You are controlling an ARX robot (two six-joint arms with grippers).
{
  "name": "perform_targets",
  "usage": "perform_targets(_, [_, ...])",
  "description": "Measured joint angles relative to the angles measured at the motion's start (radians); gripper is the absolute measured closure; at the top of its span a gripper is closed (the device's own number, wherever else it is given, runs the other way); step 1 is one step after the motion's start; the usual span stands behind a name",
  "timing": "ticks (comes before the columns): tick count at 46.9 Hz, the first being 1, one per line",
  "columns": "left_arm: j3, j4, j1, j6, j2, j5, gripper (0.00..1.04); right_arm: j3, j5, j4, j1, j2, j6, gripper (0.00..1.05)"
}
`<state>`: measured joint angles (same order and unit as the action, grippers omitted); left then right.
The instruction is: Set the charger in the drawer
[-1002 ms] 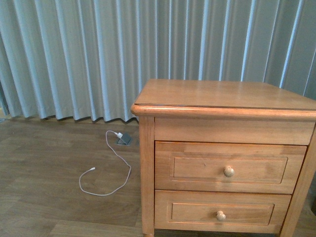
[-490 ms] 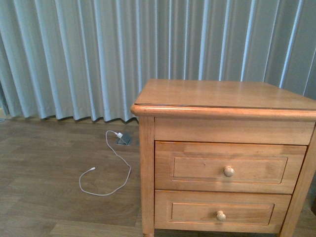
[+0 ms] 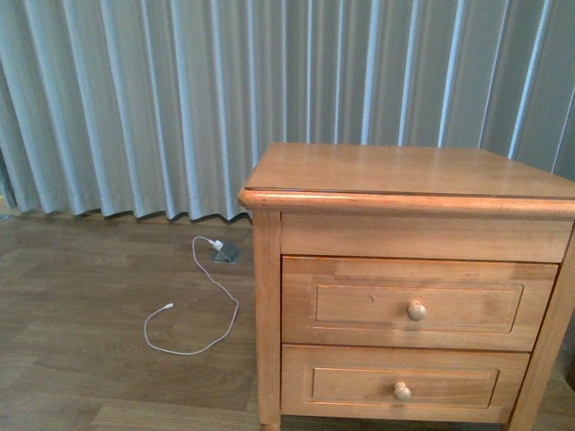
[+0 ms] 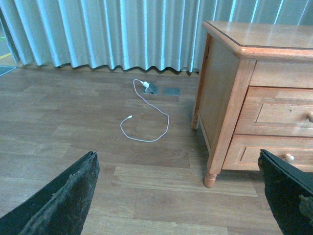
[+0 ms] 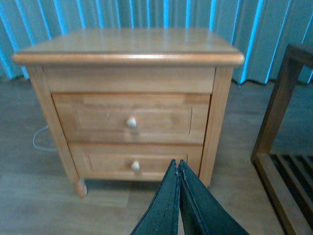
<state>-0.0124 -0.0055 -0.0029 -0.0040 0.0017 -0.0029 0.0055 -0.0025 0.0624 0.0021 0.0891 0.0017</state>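
The charger is plugged into the floor socket, in view in the front and left wrist views. The drawer (image 3: 418,303), the upper and taller one of a light-brown nightstand (image 3: 404,171), is closed, with its round pale knob (image 3: 416,311) facing me. It also shows in the right wrist view (image 5: 161,120) and partly in the left wrist view (image 4: 283,112). My left gripper (image 4: 178,196) is open and empty, low over the wood floor to the left of the nightstand. My right gripper (image 5: 177,165) is shut and empty, in front of the nightstand and apart from it. Neither gripper shows in the front view.
The charger's thin white cable (image 3: 193,314) with a white plug lies looped on the floor, running to a floor socket (image 3: 225,254) by the grey curtain (image 3: 180,90). The shorter lower drawer (image 3: 402,388) is closed. A dark wooden slatted frame (image 5: 279,112) stands right of the nightstand.
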Motion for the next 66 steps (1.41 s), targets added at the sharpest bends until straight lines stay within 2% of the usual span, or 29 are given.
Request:
perform_targets(3, [0.000,0.000,0.000,0.000,0.000,0.000,0.06,0.000,0.000,-0.054,0.000,-0.061,-0.001,1.03])
perform_targets(19, [0.000,0.000,0.000,0.000,0.000,0.000,0.06,0.000,0.000,-0.061,0.000,-0.085,-0.002,1.03])
perform_targets(28, [0.000,0.000,0.000,0.000,0.000,0.000,0.06,0.000,0.000,-0.061,0.000,-0.085,-0.003,0.62])
perform_targets(32, [0.000,0.000,0.000,0.000,0.000,0.000,0.06,0.000,0.000,-0.061,0.000,-0.085,-0.003,0.41])
perform_targets(40, [0.000,0.000,0.000,0.000,0.000,0.000,0.06,0.000,0.000,-0.061,0.000,-0.085,-0.002,0.08])
perform_targets(66, [0.000,0.000,0.000,0.000,0.000,0.000,0.06,0.000,0.000,-0.061,0.000,-0.085,-0.003,0.08])
